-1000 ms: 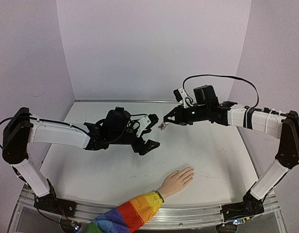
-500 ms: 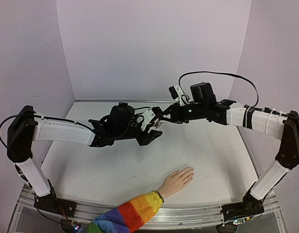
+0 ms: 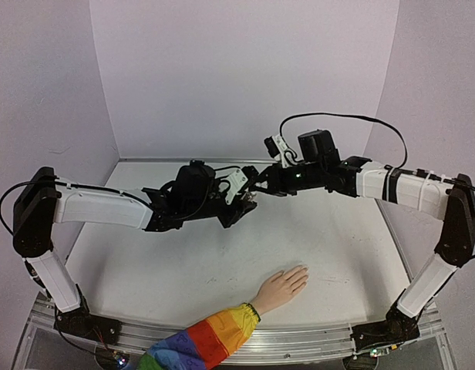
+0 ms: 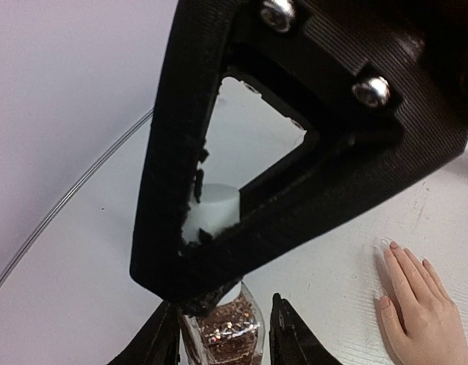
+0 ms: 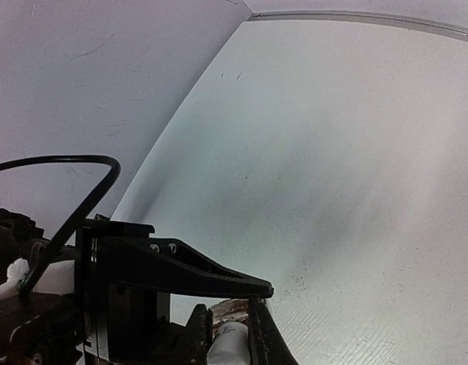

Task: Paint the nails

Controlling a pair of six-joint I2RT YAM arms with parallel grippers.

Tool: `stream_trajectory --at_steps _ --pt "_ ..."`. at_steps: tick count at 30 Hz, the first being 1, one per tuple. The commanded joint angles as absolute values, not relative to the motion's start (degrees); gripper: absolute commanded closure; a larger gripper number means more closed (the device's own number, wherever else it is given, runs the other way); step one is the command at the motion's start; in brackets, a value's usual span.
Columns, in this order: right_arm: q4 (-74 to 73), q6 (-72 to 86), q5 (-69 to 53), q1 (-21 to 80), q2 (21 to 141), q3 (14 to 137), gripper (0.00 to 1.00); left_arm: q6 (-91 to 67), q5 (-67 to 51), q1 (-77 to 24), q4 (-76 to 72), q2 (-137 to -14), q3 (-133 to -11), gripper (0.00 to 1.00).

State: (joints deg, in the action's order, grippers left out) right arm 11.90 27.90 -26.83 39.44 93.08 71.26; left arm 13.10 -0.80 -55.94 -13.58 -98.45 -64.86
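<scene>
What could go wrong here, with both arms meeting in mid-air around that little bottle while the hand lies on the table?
1. The glitter polish bottle hangs above the table, the right jaws gripping its white cap, the left jaws either side of the glass. Whether those truly clamp it is unclear; twisting might drop or spill it.
2. The nails on the hand are tiny, so polish could easily smear skin.
</scene>
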Motion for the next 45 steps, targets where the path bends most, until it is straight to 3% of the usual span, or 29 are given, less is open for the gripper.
stream_trajectory --at_steps 1,9,14,21,26,30,31,33,37,40,45 --pt "13.28 27.24 -28.56 40.27 93.59 74.42 1.00 12.97 -0.54 -56.16 -16.26 -98.53 -68.28 0.59" --pt "13.10 26.35 -30.97 40.52 93.65 74.53 1.00 12.74 -4.18 -56.08 -16.09 -97.67 -67.70 0.76" --pt "13.04 19.97 -37.13 40.46 93.43 74.60 1.00 11.30 -15.13 -54.91 -15.20 -94.87 -65.22 1.00" --pt "13.00 -3.48 -64.48 40.43 91.44 70.54 1.00 -3.53 -60.49 -45.17 -15.03 -93.44 -66.46 1.00" --pt "13.03 -6.87 -72.60 40.43 92.97 72.15 1.00 -11.04 -71.51 -44.80 -15.06 -94.68 -68.42 1.00" --pt "13.25 -4.55 -62.69 40.50 91.51 72.86 0.97 -9.68 -60.77 -44.65 -15.07 -91.90 -65.06 1.00" --pt "13.46 -3.42 -57.77 40.45 90.84 72.70 0.85 -8.81 -54.77 -44.69 -14.91 -90.72 -63.99 1.00" --pt "13.62 -1.25 -47.26 40.43 89.20 71.87 0.45 -6.73 -39.82 -44.84 -14.64 -87.76 -61.38 1.00" --pt "16.16 7.31 -25.39 40.43 85.54 68.85 0.03 1.28 -9.73 -47.88 -13.88 -84.57 -58.17 1.00" --pt "21.89 16.25 -21.12 40.43 82.74 65.96 0.02 7.14 9.30 -51.80 -13.51 -84.65 -58.48 1.00" --pt "31.34 34.72 -19.66 40.81 82.92 63.96 0.02 9.21 19.76 -54.59 -13.51 -86.82 -60.67 1.00"
